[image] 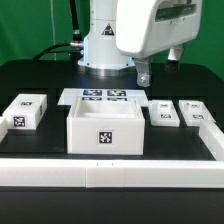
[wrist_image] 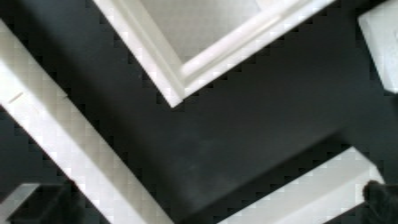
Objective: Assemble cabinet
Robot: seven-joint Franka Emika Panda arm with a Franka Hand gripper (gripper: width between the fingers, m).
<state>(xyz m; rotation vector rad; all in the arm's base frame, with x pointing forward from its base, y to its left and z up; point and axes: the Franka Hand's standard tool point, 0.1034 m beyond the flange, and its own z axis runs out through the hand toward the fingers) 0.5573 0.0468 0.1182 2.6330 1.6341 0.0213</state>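
Observation:
The cabinet is a white thick-walled open box with a square tag on its front face, standing mid-table. My gripper hangs in the air off its front right corner, toward the exterior view's right, clear of all parts. In the wrist view a thick white corner, apparently the cabinet's, shows against the black table. My gripper is open and empty, with its dark fingertips at the two edges of the picture.
The marker board lies behind the cabinet. One small tagged white block sits at the exterior view's left, two more at its right. A white rail borders the front and right. White strips cross the wrist view.

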